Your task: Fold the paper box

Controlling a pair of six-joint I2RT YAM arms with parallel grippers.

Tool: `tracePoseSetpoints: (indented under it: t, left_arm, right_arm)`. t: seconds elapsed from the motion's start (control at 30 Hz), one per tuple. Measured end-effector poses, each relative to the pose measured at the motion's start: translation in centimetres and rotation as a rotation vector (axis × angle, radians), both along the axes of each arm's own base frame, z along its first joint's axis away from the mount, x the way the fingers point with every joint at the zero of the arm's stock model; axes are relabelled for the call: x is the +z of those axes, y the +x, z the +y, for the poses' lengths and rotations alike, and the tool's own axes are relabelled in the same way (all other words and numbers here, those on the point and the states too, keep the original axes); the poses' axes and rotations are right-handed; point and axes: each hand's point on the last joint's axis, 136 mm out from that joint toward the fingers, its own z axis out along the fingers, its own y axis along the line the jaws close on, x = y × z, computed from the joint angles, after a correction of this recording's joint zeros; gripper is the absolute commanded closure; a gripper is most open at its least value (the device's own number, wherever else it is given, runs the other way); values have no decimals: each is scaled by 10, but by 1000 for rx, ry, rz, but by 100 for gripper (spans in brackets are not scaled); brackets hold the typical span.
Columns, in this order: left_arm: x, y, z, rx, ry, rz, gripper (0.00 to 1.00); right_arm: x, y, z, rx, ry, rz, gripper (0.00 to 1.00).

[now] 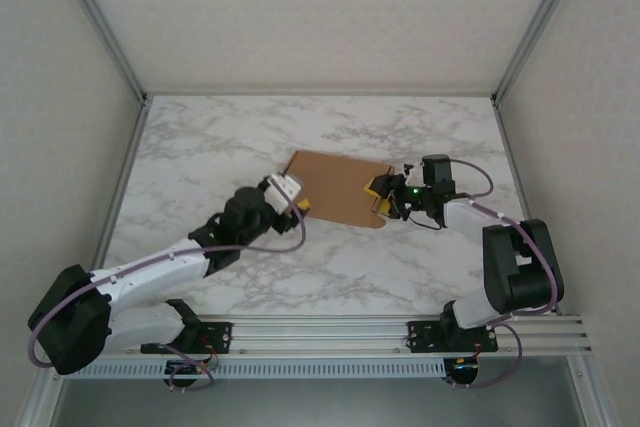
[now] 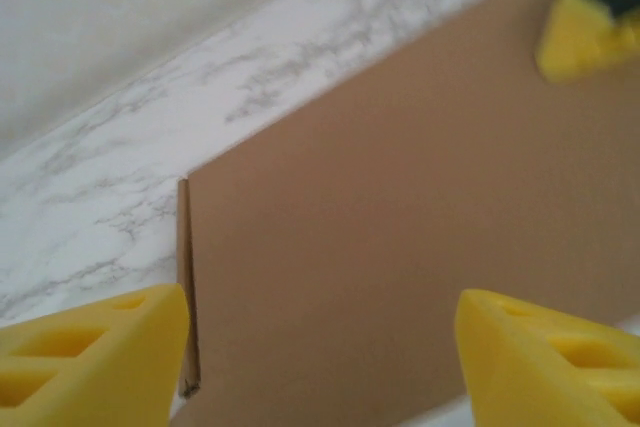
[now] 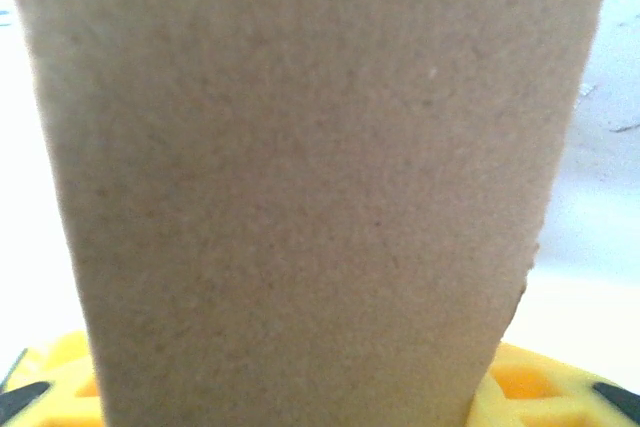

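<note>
- Marble-look table top (image 1: 200, 147), white with grey veins, flat across the middle of the overhead view.
- Pale textured walls (image 1: 320, 7) behind and at both sides.
- Slanting aluminium frame posts (image 1: 100, 22) at the back corners.
- Ribbed metal rail (image 1: 330, 332) along the near edge.

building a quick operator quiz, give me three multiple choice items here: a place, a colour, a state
1. Where on the white marble-pattern table does the plain brown cardboard box lie? A far left corner; B near the middle; C over the near edge.
2. What colour are the fingers of the left gripper? A yellow; B red; C black.
3. How do the left gripper's jaws stand? A shut on the box; B shut empty; C open.
Answers: B, it lies mid-table from above; A, yellow in the left wrist view; C, they stand wide apart there.
</note>
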Motion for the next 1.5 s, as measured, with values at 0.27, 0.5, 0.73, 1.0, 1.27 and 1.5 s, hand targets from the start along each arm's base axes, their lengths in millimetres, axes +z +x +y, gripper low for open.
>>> tracePoseSetpoints:
  t: [0.27, 0.5, 0.73, 1.0, 1.27, 1.5]
  left_arm:
    - [-32, -8, -18, -87, 303, -240, 9]
    - [-51, 0, -32, -71, 478, -388, 10]
    - [-53, 8, -42, -22, 544, -483, 14]
    - [-48, 23, -53, 54, 561, -552, 15]
    - [-44, 25, -61, 66, 580, -577, 32]
    - [-43, 16, -60, 45, 577, -556, 19]
  right_arm:
    - [-1, -7, 2, -3, 43, 46, 59]
    - [3, -12, 3, -21, 75, 80, 59]
    - [9, -17, 3, -34, 103, 100, 59]
    - [14, -12, -7, -102, 122, 96, 59]
    - [24, -16, -7, -117, 142, 85, 60]
    - [20, -23, -9, -152, 166, 126, 68]
